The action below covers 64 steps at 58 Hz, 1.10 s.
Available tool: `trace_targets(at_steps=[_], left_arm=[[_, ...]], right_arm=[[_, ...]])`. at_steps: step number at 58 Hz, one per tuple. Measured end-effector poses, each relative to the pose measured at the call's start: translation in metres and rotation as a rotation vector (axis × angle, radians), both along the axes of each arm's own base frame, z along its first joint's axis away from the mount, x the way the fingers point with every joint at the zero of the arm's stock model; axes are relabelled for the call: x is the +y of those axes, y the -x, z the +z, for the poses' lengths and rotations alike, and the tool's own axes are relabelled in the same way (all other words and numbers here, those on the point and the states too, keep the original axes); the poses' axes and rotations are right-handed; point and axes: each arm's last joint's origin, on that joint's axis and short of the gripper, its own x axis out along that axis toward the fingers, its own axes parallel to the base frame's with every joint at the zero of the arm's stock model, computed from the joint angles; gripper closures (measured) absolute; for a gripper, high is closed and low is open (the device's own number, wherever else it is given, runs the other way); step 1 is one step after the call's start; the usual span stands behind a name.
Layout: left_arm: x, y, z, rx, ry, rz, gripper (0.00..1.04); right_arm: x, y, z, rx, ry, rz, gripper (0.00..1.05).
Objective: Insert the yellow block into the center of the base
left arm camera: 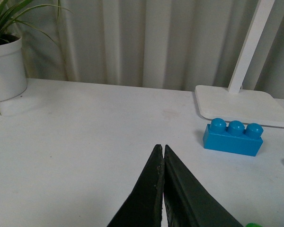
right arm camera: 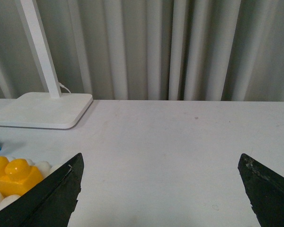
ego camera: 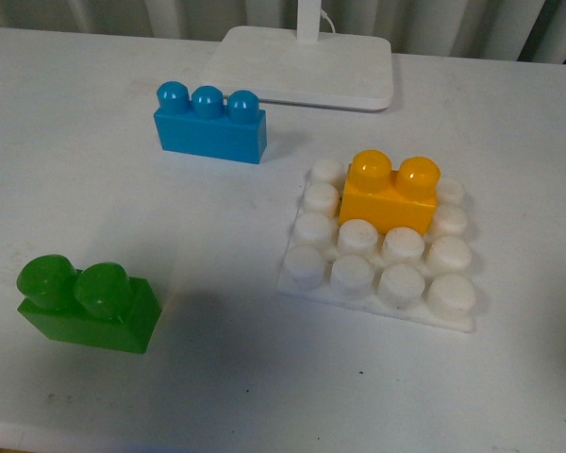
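The right claw [right arm camera: 161, 189] stood wide open and empty, while the left claw [left arm camera: 164, 156] was pressed closed on nothing. The yellow block [ego camera: 391, 192] sat on the base [ego camera: 377, 245], over its middle-rear studs, toward the tabletop's right edge.

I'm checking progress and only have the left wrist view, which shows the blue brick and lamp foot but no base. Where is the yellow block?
Observer: The yellow block sits on the base, over its middle two columns, with two bare stud rows in front.
Operator: Is the right gripper holding it?
Observer: No. The right gripper is open and apart from it.
Operator: Anything else nearby?
Observer: A green brick lies left of the base, apart from it.
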Motion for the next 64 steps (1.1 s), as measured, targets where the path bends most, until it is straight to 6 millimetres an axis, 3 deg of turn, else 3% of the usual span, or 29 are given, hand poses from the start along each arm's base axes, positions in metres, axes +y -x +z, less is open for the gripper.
trace_targets(at_steps=[11, 36, 58, 64], left_arm=[[0.0, 0.011, -0.003, 0.006, 0.001, 0.0, 1.01], [0.0, 0.011, -0.003, 0.006, 0.001, 0.0, 1.01], [0.0, 0.011, -0.003, 0.006, 0.003, 0.0, 0.29], [0.0, 0.011, -0.003, 0.006, 0.003, 0.0, 0.05]], right_arm=[[0.0, 0.0, 0.0, 0.0, 0.0, 0.0, 0.09], [0.0, 0.0, 0.0, 0.0, 0.0, 0.0, 0.09], [0.0, 0.0, 0.0, 0.0, 0.0, 0.0, 0.09], [0.0, 0.0, 0.0, 0.0, 0.0, 0.0, 0.09]])
